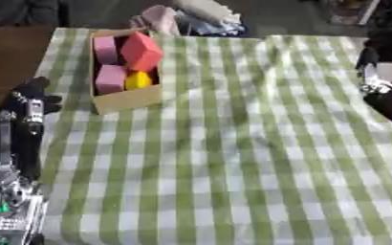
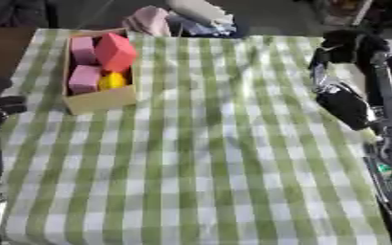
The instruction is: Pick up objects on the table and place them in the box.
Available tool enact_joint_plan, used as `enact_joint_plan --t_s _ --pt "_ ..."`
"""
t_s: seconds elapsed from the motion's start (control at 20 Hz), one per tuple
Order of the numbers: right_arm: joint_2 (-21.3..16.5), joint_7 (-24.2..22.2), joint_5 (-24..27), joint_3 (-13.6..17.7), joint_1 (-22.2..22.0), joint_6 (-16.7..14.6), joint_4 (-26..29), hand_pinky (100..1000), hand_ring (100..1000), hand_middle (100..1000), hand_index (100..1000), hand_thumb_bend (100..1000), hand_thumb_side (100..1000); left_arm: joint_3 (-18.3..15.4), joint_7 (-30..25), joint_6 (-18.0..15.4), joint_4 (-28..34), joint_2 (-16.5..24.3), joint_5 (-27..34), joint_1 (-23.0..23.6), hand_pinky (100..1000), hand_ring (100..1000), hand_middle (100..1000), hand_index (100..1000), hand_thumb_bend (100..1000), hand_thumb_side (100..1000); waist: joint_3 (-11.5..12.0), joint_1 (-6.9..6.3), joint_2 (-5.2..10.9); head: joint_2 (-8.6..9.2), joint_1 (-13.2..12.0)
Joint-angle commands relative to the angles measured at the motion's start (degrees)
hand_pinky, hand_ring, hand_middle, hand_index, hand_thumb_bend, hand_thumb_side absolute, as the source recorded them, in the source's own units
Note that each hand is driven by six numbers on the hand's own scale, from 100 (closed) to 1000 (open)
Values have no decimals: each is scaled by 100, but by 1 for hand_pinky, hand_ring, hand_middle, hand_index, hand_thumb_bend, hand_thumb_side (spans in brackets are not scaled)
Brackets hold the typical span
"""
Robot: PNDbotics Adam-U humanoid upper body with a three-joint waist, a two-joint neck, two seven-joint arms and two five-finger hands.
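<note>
**All blocks seem to be in the box; I check before I stop**

On the green checked cloth (image 1: 233,158) I see no object left to pick. The cardboard box (image 1: 128,99) stands near the far left corner of the tabletop, and inside it lie two pink blocks (image 1: 109,78), one red block (image 1: 142,51) and a small yellow piece (image 1: 137,80). The red block sits tilted on top and rises above the rim.

My left hand (image 1: 32,93) hovers over the left edge of the tabletop, just beside the box; it looks dark and bunched, and I cannot tell if its fingers are curled or relaxed. My right hand (image 2: 343,45) is at the far right edge, holding nothing as far as I see, but its fingers also I cannot tell.

I judge the task nearly finished. To do this step well, I would keep both arms away from the box, so the tilted red block is not knocked out, and look over the cloth folds for any hidden piece
</note>
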State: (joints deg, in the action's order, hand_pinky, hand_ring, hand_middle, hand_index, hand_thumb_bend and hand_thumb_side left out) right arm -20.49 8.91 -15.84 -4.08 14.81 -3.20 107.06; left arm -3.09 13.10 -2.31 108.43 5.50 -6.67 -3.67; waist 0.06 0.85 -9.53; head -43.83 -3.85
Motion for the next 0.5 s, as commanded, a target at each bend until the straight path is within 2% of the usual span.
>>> enact_joint_plan --t_s 0.05,0.25,0.5 --pt "173 30 99 62 -175 -57 37 683 651 641 824 100 450 12 -13 33 42 9 -50 -11 649 638 722 761 300 757 -60 -130 49 -28 -180" --pt "628 -13 -21 67 -475 -223 -9 680 649 638 839 100 445 86 -81 47 9 1 -58 16 652 644 727 765 297 762 -120 -147 34 -28 -247" --pt "825 -23 -233 72 -602 -280 -118 680 644 635 840 100 437 149 -151 57 8 1 -83 17 655 647 731 767 295 763 -146 -156 6 -28 -206"
